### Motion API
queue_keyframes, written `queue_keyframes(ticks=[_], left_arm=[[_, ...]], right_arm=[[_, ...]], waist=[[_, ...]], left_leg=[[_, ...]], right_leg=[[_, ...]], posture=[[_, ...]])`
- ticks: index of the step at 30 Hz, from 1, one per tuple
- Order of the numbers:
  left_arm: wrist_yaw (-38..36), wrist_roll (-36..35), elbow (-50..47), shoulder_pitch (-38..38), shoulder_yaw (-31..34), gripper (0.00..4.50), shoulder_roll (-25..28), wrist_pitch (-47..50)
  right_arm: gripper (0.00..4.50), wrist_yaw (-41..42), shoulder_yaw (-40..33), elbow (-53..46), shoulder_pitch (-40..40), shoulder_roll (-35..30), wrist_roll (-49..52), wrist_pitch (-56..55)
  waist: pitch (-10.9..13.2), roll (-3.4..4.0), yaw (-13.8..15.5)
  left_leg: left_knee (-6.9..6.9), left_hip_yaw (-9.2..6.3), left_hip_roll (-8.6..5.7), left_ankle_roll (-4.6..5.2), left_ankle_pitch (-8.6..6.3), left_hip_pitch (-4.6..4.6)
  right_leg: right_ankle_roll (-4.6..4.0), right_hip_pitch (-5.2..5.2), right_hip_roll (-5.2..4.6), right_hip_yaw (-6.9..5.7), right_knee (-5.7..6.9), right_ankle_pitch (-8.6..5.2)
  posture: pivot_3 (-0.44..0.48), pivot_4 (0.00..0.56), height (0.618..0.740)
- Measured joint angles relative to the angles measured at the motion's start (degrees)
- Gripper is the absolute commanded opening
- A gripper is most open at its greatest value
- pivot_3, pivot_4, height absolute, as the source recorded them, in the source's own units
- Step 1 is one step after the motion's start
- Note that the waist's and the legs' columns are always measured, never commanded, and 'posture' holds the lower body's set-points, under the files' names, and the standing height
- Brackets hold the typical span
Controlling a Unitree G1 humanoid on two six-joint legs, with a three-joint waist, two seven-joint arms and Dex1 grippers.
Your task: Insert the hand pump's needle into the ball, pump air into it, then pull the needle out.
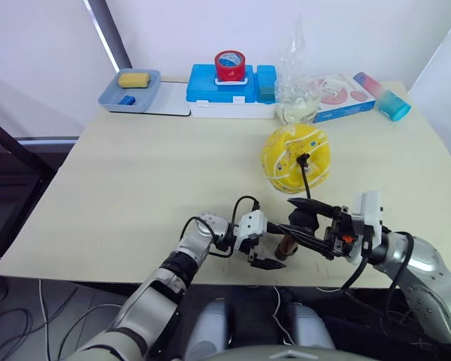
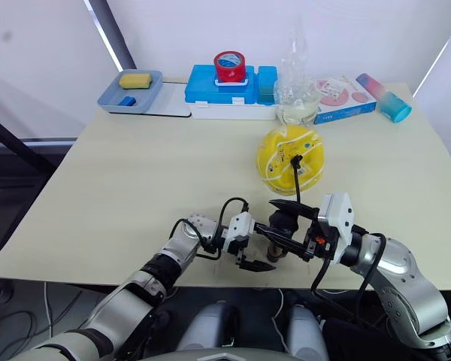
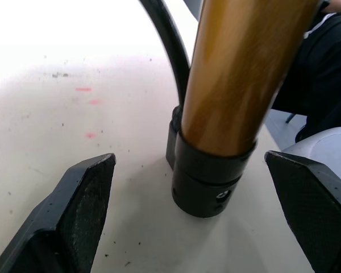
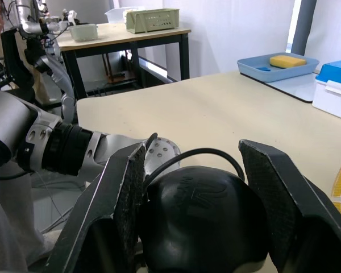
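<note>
Pump (image 2: 279,239) stands upright near the counter's (image 1: 135,195) front edge, left end effector (image 3: 199,216) wide open around its base, right end effector (image 4: 193,210) closed around its handle, hose plugged into the ball (image 1: 296,157) behind.

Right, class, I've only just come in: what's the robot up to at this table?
It is set up to pump the yellow ball. The hand pump stands upright near the table's front edge, its black hose running up to the ball. The left pincer sits open around the pump's base. The right pincer straddles the black handle, fingers closed on it.
</note>
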Motion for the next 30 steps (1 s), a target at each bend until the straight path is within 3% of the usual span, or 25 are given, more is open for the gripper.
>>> queue_keyframes(ticks=[11,15,16,18,19,30], left_arm=[[1.9,1.9,0.7,0.8,0.9,4.48,-1.3,-1.8],[1.8,2.1,0.7,0.8,1.6,2.63,-1.7,-1.8],[1.6,2.2,0.7,0.8,1.6,2.39,-1.8,-1.8],[1.4,2.3,0.7,0.9,1.6,1.33,-1.9,-2.0],[1.1,2.6,0.7,0.8,1.5,1.11,-2.0,-2.6],[0.7,3.3,2.0,0.8,1.6,1.11,-2.8,-3.3]], right_arm=[[2.15,-0.8,0.0,0.0,0.0,0.3,0.3,0.0],[2.15,-0.8,0.0,0.0,-0.1,0.3,0.5,0.0],[2.15,-1.0,0.0,0.0,-0.2,0.3,0.5,0.0],[2.15,-1.1,-0.1,0.1,-0.6,0.2,0.4,0.0],[2.15,-1.2,-0.3,0.2,-0.7,0.2,0.5,0.0],[2.15,-1.1,-0.4,0.2,-0.7,-0.2,0.8,0.9]], waist=[[0.0,0.00,0.0],[0.0,0.00,0.0],[0.0,0.00,0.0],[0.0,0.00,0.0],[0.0,0.00,0.0],[0.0,0.00,0.0]], left_leg=[[0.01,0.00,0.01,0.00,0.00,0.00],[0.01,0.01,0.01,0.00,0.00,0.00],[0.01,0.01,0.01,0.00,0.00,0.00],[0.01,0.00,0.00,0.00,0.00,0.00],[0.01,0.00,0.00,0.00,0.00,0.00],[0.02,0.00,0.00,0.00,0.00,0.00]], right_leg=[[0.00,0.00,0.00,0.00,0.01,0.00],[0.00,0.00,-0.01,0.00,0.01,0.00],[0.00,0.00,-0.01,0.00,0.01,0.00],[0.00,0.00,-0.01,0.00,0.01,0.00],[0.00,0.00,0.00,0.00,0.01,0.00],[0.00,0.00,0.00,0.00,0.01,0.00]], posture=[[0.000,0.150,0.737],[0.000,0.150,0.737],[0.000,0.150,0.737],[0.000,0.150,0.737],[0.000,0.150,0.737],[0.000,0.150,0.737]])
